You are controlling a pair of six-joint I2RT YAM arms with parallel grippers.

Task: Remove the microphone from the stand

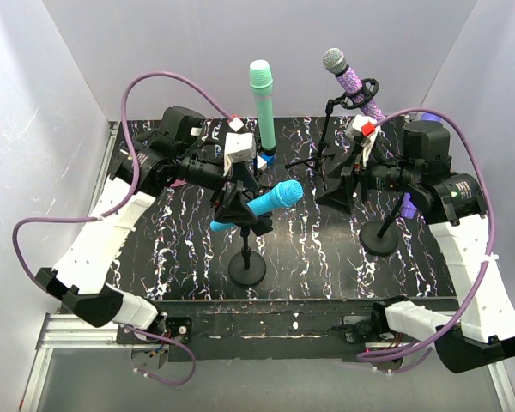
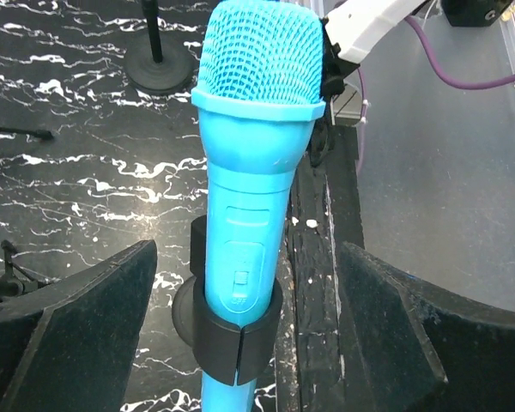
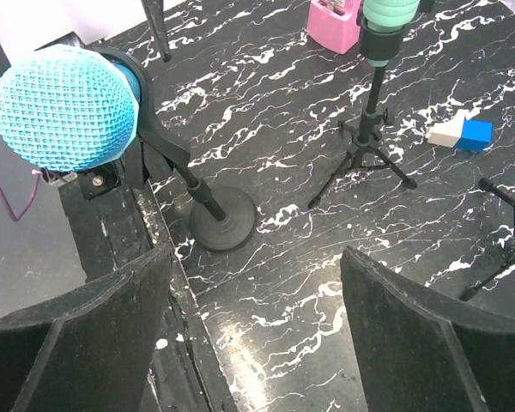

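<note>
A blue microphone (image 1: 270, 202) sits tilted in the black clip (image 2: 232, 330) of a stand with a round base (image 1: 246, 268) at the table's middle. My left gripper (image 1: 239, 210) is open. Its fingers (image 2: 77, 335) stand wide on both sides of the microphone's handle (image 2: 257, 154) at the clip and do not touch it. My right gripper (image 1: 336, 190) is open and empty, to the right of the microphone's head. In the right wrist view the head (image 3: 64, 107) is at the upper left, apart from my right gripper (image 3: 253, 335).
A green microphone (image 1: 263, 103) on a tripod (image 3: 365, 146) and a purple one (image 1: 348, 81) stand at the back. A second round-based stand (image 1: 379, 236) is near my right arm. A white-and-blue block (image 3: 459, 135) and a pink box (image 3: 335, 21) lie on the table.
</note>
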